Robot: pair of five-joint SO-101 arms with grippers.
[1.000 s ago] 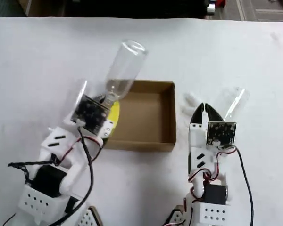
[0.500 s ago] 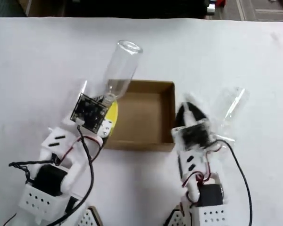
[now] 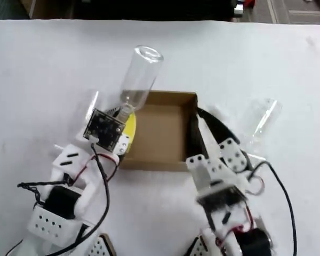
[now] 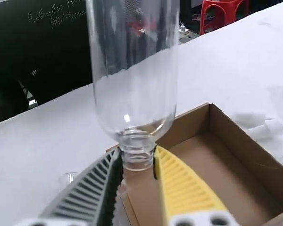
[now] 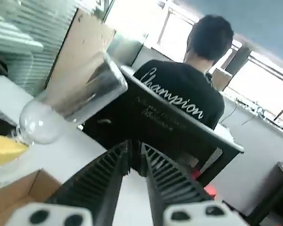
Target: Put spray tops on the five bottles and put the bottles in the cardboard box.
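two end effectors: the left end effector pinches the neck of one clear bottle, tilted base-up over a corner of the single cardboard box. the right end effector, fingers almost pressed together, holds nothing. a second bottle lies on the table beside the box.

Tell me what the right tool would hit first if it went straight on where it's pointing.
Probably nothing: the right tool aims upward past the cardboard box, to one side of the upturned bottle. Depth is unclear.
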